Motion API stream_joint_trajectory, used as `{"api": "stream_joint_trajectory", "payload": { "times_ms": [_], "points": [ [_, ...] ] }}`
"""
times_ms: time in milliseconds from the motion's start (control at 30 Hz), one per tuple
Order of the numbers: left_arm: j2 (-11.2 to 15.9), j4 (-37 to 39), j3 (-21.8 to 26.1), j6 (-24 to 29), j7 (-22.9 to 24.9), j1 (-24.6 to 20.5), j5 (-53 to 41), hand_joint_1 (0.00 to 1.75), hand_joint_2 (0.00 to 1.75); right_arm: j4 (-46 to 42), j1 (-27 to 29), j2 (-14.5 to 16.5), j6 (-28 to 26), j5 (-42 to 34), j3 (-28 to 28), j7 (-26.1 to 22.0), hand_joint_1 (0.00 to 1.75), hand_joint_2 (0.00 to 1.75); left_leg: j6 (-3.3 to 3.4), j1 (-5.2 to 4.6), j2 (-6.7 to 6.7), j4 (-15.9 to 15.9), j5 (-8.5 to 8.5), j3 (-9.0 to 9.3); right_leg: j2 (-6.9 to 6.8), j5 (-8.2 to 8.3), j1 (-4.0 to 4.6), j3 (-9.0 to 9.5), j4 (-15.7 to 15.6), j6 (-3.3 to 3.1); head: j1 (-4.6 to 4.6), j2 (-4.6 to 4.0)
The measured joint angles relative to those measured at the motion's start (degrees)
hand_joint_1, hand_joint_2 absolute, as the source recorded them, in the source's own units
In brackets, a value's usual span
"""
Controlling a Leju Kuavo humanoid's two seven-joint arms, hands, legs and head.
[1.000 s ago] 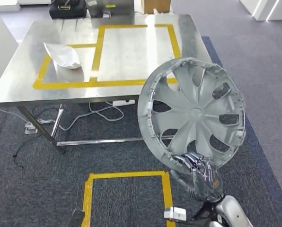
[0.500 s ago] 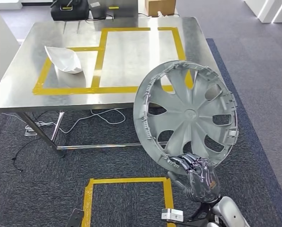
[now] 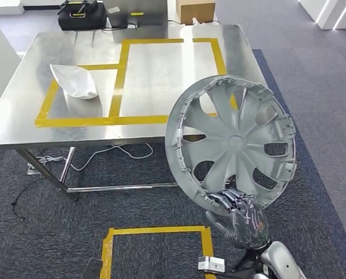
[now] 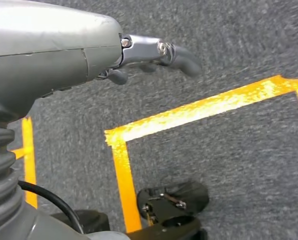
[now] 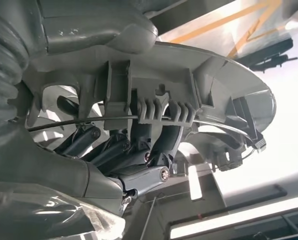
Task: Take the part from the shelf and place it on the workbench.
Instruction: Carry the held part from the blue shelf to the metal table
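Gripping the wheel cover point(image 3: 231, 139) by its rim, right hand point(image 3: 243, 218); left hand point(image 4: 155, 52) seemingly loose, empty.

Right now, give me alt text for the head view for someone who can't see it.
The right hand holds a grey hubcap by its lower rim, upright, in front of a steel workbench marked with yellow tape. A white part lies on the workbench's left side.
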Motion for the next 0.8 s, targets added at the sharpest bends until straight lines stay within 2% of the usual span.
{"api": "stream_joint_trajectory", "payload": {
  "times_ms": [67,100,133,167,200,233,267,300,367,400,433,500,567,600,633,667,733,767,800],
  "points": [
    [0.0,0.0,0.0,0.0,0.0,0.1,0.0,0.0,1.75,0.0,0.0,0.0,0.0,0.0,0.0,0.1,1.75,1.75,0.55,0.29,-0.05,-1.0,-0.34,0.86,-0.11,-0.5,-0.08,0.14,-0.2,0.56,-0.02,0.0],
    [0.0,0.0,0.1,0.0,0.1,0.0,0.0,0.0,1.75,0.0,0.0,0.0,0.0,0.0,0.0,0.1,1.75,1.75,0.82,0.47,-0.07,-1.6,-0.42,1.49,-0.14,-1.16,-0.08,-0.31,0.9,0.79,0.03,0.0],
    [0.0,0.0,0.1,0.0,0.1,0.0,-0.1,0.0,1.75,0.0,0.0,0.0,0.0,0.0,0.0,0.2,1.75,1.75,1.08,0.62,-0.07,-2.0,-0.55,2.08,-0.14,-2.19,-0.11,-1.69,3.4,0.96,0.13,0.0],
    [0.0,0.0,0.2,0.0,0.1,-0.1,-0.1,0.0,1.75,0.1,0.0,0.0,0.0,0.0,0.0,0.2,1.75,1.75,1.28,0.6,-0.08,-2.1,-0.83,2.47,-0.14,-3.4,-0.11,-3.84,7.1,1.1,0.19,0.0],
    [-0.1,0.0,0.3,0.0,0.1,0.0,-0.1,0.0,1.75,0.1,0.0,0.0,0.0,0.0,0.0,0.2,1.75,1.75,1.42,0.59,-0.07,-2.2,-1.16,2.77,-0.13,-4.49,-0.12,-6.51,11.1,1.23,0.2,0.0],
    [-0.1,0.0,0.4,0.0,0.1,0.0,-0.1,0.0,1.75,0.2,0.1,0.0,0.0,0.0,0.0,0.2,1.75,1.75,1.49,0.57,-0.08,-2.2,-1.57,3.15,-0.13,-4.78,-0.13,-8.96,14.3,1.35,0.2,0.0],
    [-0.2,0.0,0.6,-0.1,0.1,0.1,-0.1,0.0,1.75,0.2,0.2,0.0,0.0,0.0,0.0,0.2,1.75,1.75,1.49,0.56,-0.11,-2.1,-2.02,3.66,-0.14,-3.93,-0.13,-10.53,15.5,1.43,0.19,0.0],
    [-0.2,0.0,0.6,-0.1,0.1,0.2,-0.1,0.0,1.75,0.2,0.3,0.0,0.0,0.0,0.0,0.2,1.75,1.75,1.46,0.56,-0.17,-2.1,-2.52,4.31,-0.15,-1.84,-0.14,-10.98,14.6,1.47,0.19,0.0],
    [-0.2,0.0,0.7,-0.3,0.1,0.3,-0.1,0.0,1.75,0.2,0.4,0.0,0.0,0.0,-0.1,0.3,1.75,1.75,1.21,0.6,-0.29,-2.2,-3.69,5.83,-0.19,3.7,-0.14,-9.28,8.1,1.38,0.19,0.0],
    [-0.2,0.0,0.8,-0.3,0.1,0.2,-0.1,0.0,1.75,0.3,0.3,0.0,0.1,0.0,-0.1,0.3,1.75,1.75,0.93,0.54,-0.34,-2.1,-4.23,6.36,-0.19,5.38,-0.05,-7.94,5.0,1.26,0.19,-0.01],
    [-0.3,0.0,0.8,-0.3,0.0,0.2,-0.1,0.0,1.75,0.3,0.3,0.0,0.1,0.0,-0.1,0.3,1.75,1.75,0.63,0.48,-0.34,-2.0,-4.63,6.58,-0.2,5.8,0.04,-6.85,2.7,0.99,0.21,-0.01],
    [-0.3,0.0,0.9,-0.4,0.0,0.1,-0.1,0.0,1.75,0.4,0.2,0.0,0.1,0.0,-0.1,0.3,1.75,1.75,0.13,0.35,-0.26,-2.0,-4.99,6.55,-0.05,4.77,0.27,-5.87,1.4,0.32,0.21,-0.01],
    [-0.2,0.0,0.9,-0.5,0.0,0.0,-0.1,0.0,1.75,0.4,0.3,0.0,0.1,0.0,-0.1,0.3,1.75,1.75,-0.36,0.36,-0.14,-1.9,-5.55,6.7,0.07,4.12,0.1,-5.38,0.9,-0.39,0.21,0.0],
    [-0.2,0.0,0.9,-0.4,0.0,0.0,-0.1,0.0,1.75,0.4,0.3,0.0,0.1,-0.1,-0.2,0.3,1.75,1.75,-0.7,0.38,-0.08,-0.7,-6.22,6.3,0.01,3.86,-0.03,-4.99,0.7,-0.78,0.16,0.0],
    [-0.2,0.0,0.9,-0.4,0.0,-0.1,-0.1,0.0,1.75,0.4,0.3,0.0,0.1,-0.1,-0.2,0.4,1.75,1.75,-1.06,0.45,-0.03,1.7,-7.28,5.15,-0.07,3.58,-0.17,-4.53,0.6,-1.13,0.07,0.0],
    [-0.2,0.0,0.9,-0.4,0.0,-0.1,-0.1,0.0,1.75,0.4,0.3,0.0,0.2,-0.1,-0.3,0.4,1.75,1.75,-1.37,0.56,0.02,5.4,-8.55,3.12,-0.14,3.26,-0.2,-4.14,0.5,-1.39,-0.02,0.0],
    [-0.2,0.0,0.9,-0.5,0.0,0.0,-0.1,0.0,1.75,0.4,0.3,0.0,0.2,-0.1,-0.3,0.3,1.75,1.75,-1.73,0.77,0.04,13.4,-10.5,-1.96,-0.13,2.52,-0.22,-3.32,0.5,-1.59,-0.09,0.0],
    [-0.2,0.0,0.9,-0.5,0.0,0.2,-0.1,0.0,1.75,0.4,0.3,0.0,0.2,-0.1,-0.3,0.3,1.75,1.75,-1.75,0.83,0.04,15.4,-9.99,-3.7,-0.06,2.08,-0.22,-2.74,0.5,-1.56,-0.09,0.0],
    [-0.2,0.0,0.9,-0.5,0.0,0.3,-0.1,0.0,1.75,0.5,0.3,0.0,0.2,-0.1,-0.3,0.3,1.75,1.75,-1.64,0.84,0.04,15.1,-8.21,-4.4,0.02,1.61,-0.21,-2.05,0.5,-1.5,-0.11,0.0]
  ]
}}
